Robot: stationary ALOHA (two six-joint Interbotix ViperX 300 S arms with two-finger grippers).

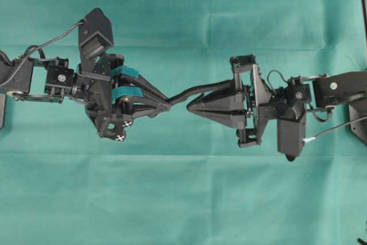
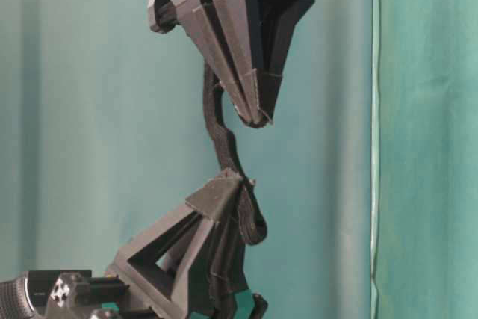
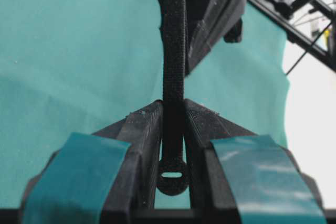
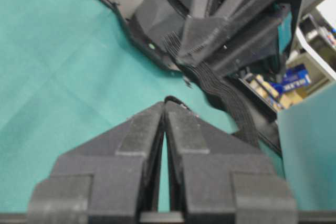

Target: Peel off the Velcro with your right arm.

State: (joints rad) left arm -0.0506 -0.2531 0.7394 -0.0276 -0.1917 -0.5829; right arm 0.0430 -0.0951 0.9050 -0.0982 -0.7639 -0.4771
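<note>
We list one Velcro (image 3: 173, 66): woven matte black strip, clamped between left end effector (image 1: 166, 105) and closed right end effector (image 1: 190, 106); teal-clothed tabletop (image 1: 183, 199).

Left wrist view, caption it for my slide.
Teal-taped left gripper pinches a thin matte black Velcro strip above green cloth.

Matt black woven Velcro (image 3: 173, 77) — rough, fuzzy, teal cloth (image 1: 183, 199) soft and creased, claw fingers (image 3: 144, 129) matt plastic

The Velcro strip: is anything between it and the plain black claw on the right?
Nothing visible. The right claw is already shut on the Velcro, while the left claw pinches its other end above the cloth.
</note>
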